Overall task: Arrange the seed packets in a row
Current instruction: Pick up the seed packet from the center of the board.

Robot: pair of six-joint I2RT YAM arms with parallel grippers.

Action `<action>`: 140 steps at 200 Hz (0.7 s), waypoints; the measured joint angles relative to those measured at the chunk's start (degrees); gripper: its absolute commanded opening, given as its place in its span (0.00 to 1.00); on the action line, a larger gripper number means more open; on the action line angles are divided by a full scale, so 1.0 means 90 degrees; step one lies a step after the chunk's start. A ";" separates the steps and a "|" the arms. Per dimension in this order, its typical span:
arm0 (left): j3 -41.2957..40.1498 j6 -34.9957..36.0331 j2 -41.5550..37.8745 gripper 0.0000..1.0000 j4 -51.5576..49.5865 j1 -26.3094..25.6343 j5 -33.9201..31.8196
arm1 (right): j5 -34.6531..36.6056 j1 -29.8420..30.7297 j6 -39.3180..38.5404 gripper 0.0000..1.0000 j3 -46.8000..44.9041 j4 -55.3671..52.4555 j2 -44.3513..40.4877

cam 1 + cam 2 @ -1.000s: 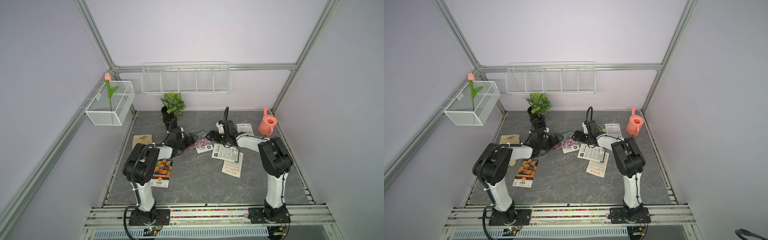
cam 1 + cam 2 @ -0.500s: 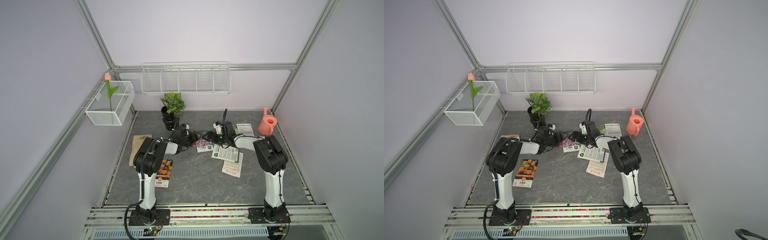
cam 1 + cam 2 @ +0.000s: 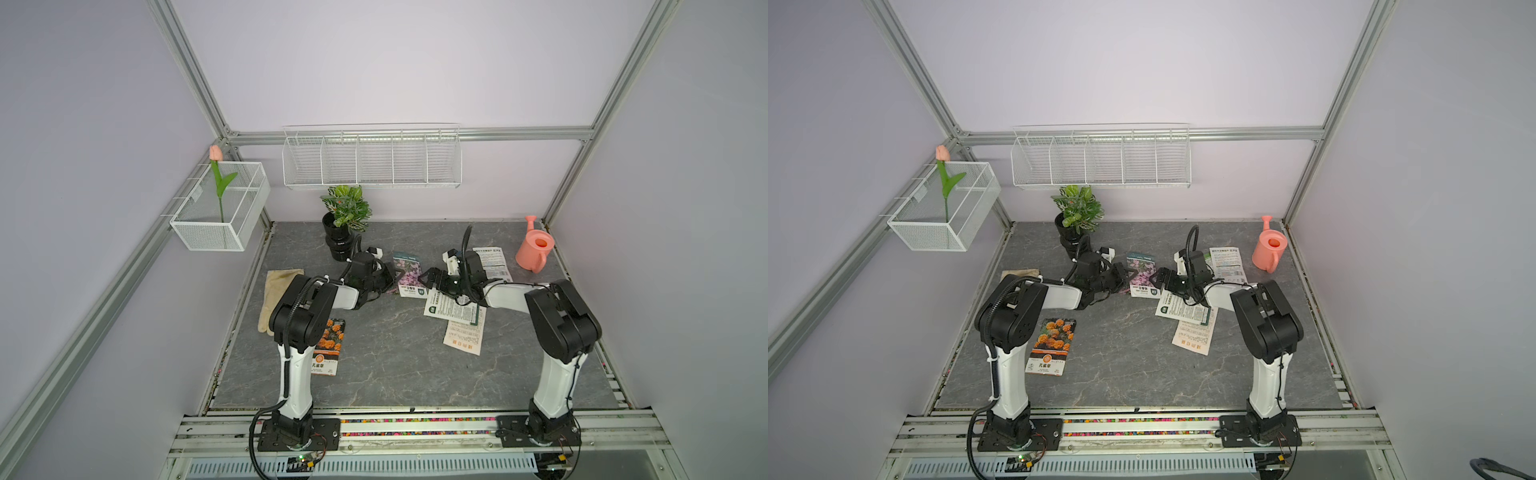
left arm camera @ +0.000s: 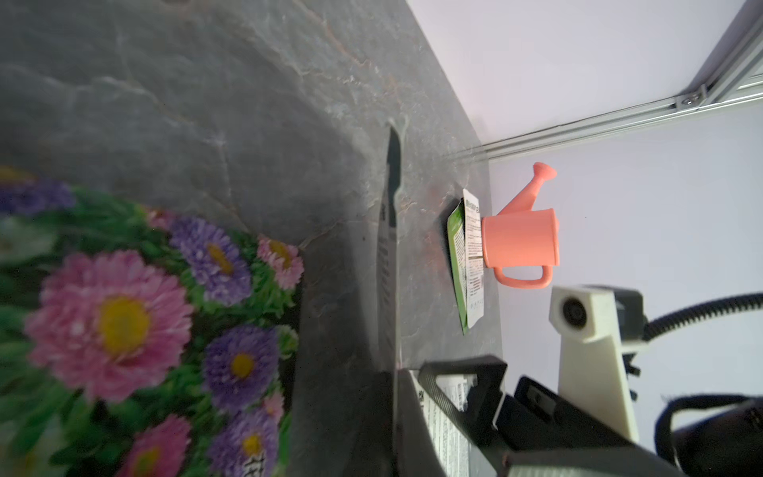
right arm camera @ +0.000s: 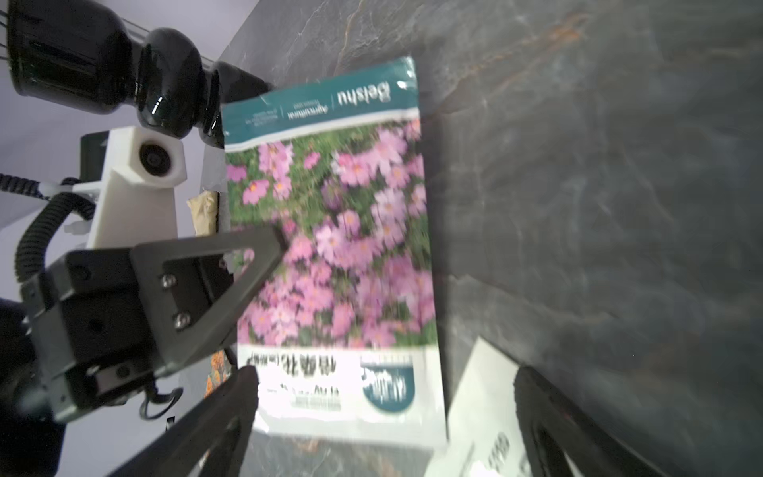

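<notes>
A pink-flower seed packet (image 3: 409, 272) (image 3: 1142, 272) (image 5: 351, 247) is held up mid-table over a mixed-flower packet (image 4: 124, 330). My left gripper (image 3: 388, 279) (image 3: 1125, 276) is shut on the pink packet's left edge, one finger (image 5: 258, 276) lying over it. The left wrist view shows that packet edge-on (image 4: 390, 247). My right gripper (image 3: 430, 279) (image 5: 388, 417) stands open at the packet's near right corner. An orange-flower packet (image 3: 329, 347) lies front left. Three white-backed packets (image 3: 455, 309) (image 3: 465, 338) (image 3: 492, 264) lie to the right.
A salmon watering can (image 3: 534, 249) stands at the back right and a potted plant (image 3: 343, 224) at the back left. A beige glove (image 3: 276, 297) lies by the left edge. Wire baskets (image 3: 220, 208) (image 3: 372, 158) hang on the walls.
My left arm swung right to the pink-flower packet and its jaws closed on the packet's edge. The right gripper stayed open near the same packet.
</notes>
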 measured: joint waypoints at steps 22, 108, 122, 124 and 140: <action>-0.0488 -0.0070 -0.0306 0.00 0.0699 -0.0265 -0.0690 | 0.0087 0.0087 0.0816 0.97 -0.0933 0.1166 -0.0651; -0.1936 -0.0194 -0.1435 0.00 0.3048 -0.1433 -0.3252 | 0.1209 0.1345 0.2875 0.98 -0.2011 0.4658 -0.0585; -0.2132 -0.0211 -0.1642 0.00 0.3308 -0.1518 -0.3507 | 0.1404 0.1353 0.3028 0.93 -0.2110 0.5093 -0.0561; -0.2164 -0.0216 -0.1671 0.00 0.3334 -0.1520 -0.3543 | 0.1421 0.1353 0.3050 0.92 -0.2120 0.5139 -0.0559; -0.2370 -0.0233 -0.1911 0.00 0.3483 -0.1532 -0.3774 | 0.1615 0.1365 0.3206 0.81 -0.2208 0.5629 -0.0508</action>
